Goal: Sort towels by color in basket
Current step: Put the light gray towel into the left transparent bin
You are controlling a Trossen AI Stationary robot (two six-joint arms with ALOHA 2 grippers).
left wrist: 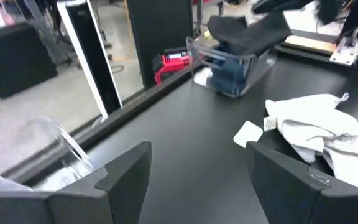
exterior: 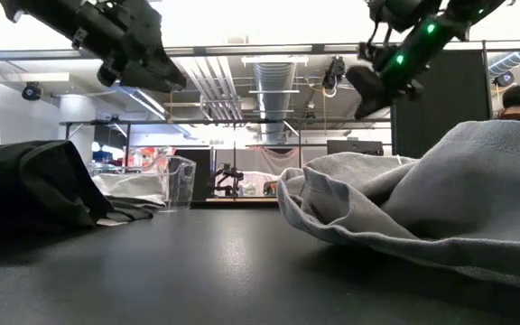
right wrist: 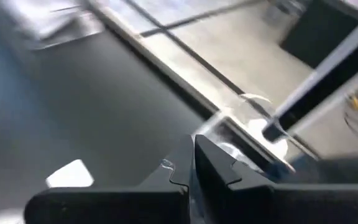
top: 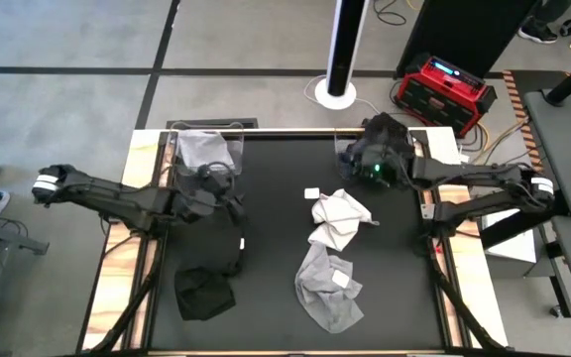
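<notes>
Left arm reaches in from the table's left edge; left gripper (top: pixel 228 194) hovers above the mat just in front of the clear bin at the far left corner (top: pixel 204 149), fingers (left wrist: pixel 126 177) spread apart, nothing between them. Right arm comes in from the right edge; right gripper (top: pixel 357 164) sits raised beside the clear bin at the far right (top: pixel 383 149), fingers pressed together and empty. Towels: two light ones lie touching mid-table, a white towel (top: pixel 339 216) with a grey towel (top: pixel 327 286) nearer the front edge; two black towels on the left, one (top: pixel 228 253) just below the left gripper, one (top: pixel 204 294) near the front-left corner. Left bin holds a light grey towel (top: pixel 206 151); right bin holds dark cloth, count there cannot be told. A small white tag (top: pixel 312 193) lies on the black mat (top: pixel 276 178) apart from the white towel. Red case (top: pixel 444 91) and white post (top: pixel 345 50) stand on the floor beyond the table.
</notes>
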